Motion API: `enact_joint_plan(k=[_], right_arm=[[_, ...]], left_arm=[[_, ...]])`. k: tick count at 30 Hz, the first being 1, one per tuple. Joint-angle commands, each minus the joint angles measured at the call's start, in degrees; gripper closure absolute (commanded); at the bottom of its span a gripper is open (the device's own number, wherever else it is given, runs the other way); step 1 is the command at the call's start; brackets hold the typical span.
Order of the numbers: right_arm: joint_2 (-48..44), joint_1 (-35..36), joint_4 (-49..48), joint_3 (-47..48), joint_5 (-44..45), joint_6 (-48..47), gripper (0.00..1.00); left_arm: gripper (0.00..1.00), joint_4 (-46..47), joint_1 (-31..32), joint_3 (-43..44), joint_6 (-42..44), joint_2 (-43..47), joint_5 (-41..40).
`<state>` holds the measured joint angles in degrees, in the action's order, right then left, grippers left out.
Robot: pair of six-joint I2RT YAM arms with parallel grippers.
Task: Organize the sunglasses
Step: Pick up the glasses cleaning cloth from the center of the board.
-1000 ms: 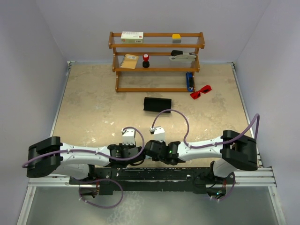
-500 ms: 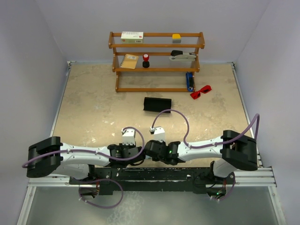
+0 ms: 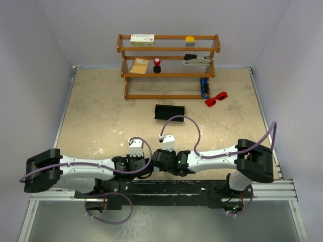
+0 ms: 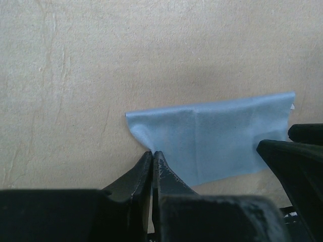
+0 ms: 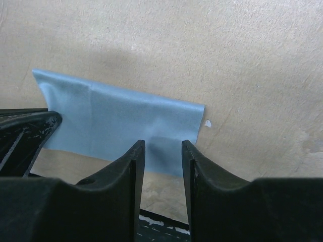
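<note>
Left wrist view: left claw (image 4: 152,154) pinches blue cloth (image 4: 217,141) by one short edge, right claw (image 5: 162,146) spread at its edge; thin hold may slip.

No legible text, labels or numbers.
</note>
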<state>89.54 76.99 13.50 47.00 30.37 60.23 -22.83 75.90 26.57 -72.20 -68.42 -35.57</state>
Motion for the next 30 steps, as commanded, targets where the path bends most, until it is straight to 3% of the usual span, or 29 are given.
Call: enact_joint_plan(k=[1, 21, 30], right_arm=[[2.1, 0.9, 2.1, 2.4, 2.8, 3.0, 0.62], [0.2, 2.1, 3.6, -0.9, 4.4, 7.7, 0.62], [0.4, 2.4, 3.1, -1.3, 4.3, 8.5, 0.63]], left_arm=[[1.00, 1.4, 0.4, 0.2, 1.1, 1.3, 0.0], [1.00, 3.7, 0.3, -1.4, 1.8, 2.9, 0.7], [1.00, 5.9, 0.2, -5.6, -0.1, 8.6, 1.0]])
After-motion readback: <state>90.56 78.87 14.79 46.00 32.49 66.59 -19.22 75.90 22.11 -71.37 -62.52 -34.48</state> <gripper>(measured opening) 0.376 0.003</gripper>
